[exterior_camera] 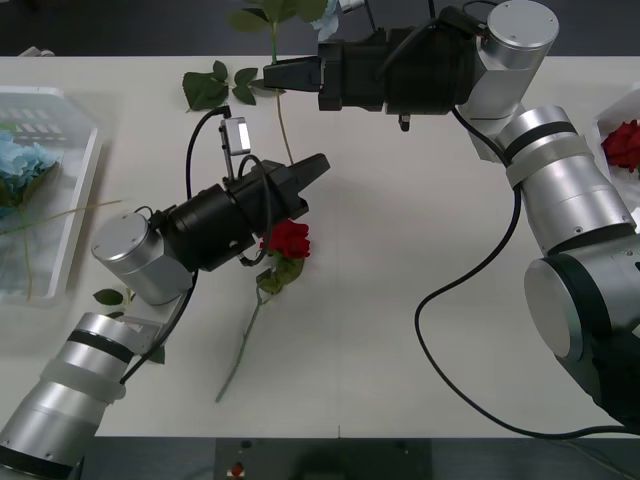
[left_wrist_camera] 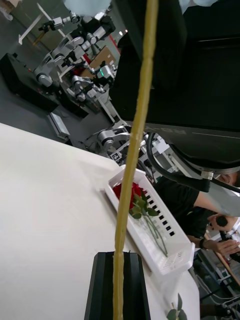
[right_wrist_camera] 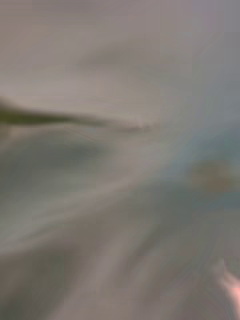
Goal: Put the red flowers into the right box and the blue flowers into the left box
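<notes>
Black fingers on your left gripper are pinched shut on the thin stem of a blue flower, held up above the middle of the white table. In the left wrist view that yellowish stem runs straight up from between the fingers. Your right gripper is reaching in from the right, with its tips right at the same stem higher up, near the far edge. I honestly can't tell whether it's open or clamped (the right wrist view is just a smear). A red flower lies flat on the table just under the left gripper, stem trailing toward the near edge. The left box sits at the far left with another blue bloom in it, its stem hanging over the rim. The right box is at the right edge and holds a red rose. Loose leaf sprigs lie near the far edge.
</notes>
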Action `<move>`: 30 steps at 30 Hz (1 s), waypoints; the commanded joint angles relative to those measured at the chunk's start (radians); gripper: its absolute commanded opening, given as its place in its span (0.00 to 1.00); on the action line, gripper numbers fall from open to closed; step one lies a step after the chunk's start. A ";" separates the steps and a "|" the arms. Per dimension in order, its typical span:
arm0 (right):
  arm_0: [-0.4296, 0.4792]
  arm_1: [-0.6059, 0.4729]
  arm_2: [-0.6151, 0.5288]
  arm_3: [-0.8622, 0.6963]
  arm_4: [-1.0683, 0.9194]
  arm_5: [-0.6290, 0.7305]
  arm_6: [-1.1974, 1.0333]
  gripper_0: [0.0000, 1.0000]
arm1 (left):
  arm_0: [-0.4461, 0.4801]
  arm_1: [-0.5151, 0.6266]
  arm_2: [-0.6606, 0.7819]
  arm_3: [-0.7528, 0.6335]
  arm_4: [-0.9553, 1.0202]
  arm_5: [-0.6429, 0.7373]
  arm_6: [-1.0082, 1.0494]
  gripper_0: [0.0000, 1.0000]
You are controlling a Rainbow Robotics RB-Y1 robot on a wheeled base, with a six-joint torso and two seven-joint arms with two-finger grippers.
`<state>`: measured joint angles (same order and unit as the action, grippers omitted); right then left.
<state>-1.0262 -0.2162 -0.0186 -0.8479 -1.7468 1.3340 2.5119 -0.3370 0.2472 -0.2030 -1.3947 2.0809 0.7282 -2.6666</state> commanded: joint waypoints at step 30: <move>-0.031 -0.677 0.615 -0.290 -0.402 -0.052 0.193 0.78 | 0.075 0.310 0.786 -0.296 -0.667 0.764 0.800 0.00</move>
<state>-1.0262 -0.8419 0.5822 -1.0721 -2.1155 1.2884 2.6954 -0.3184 0.5207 0.5745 -1.5673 1.4740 1.5051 -1.8525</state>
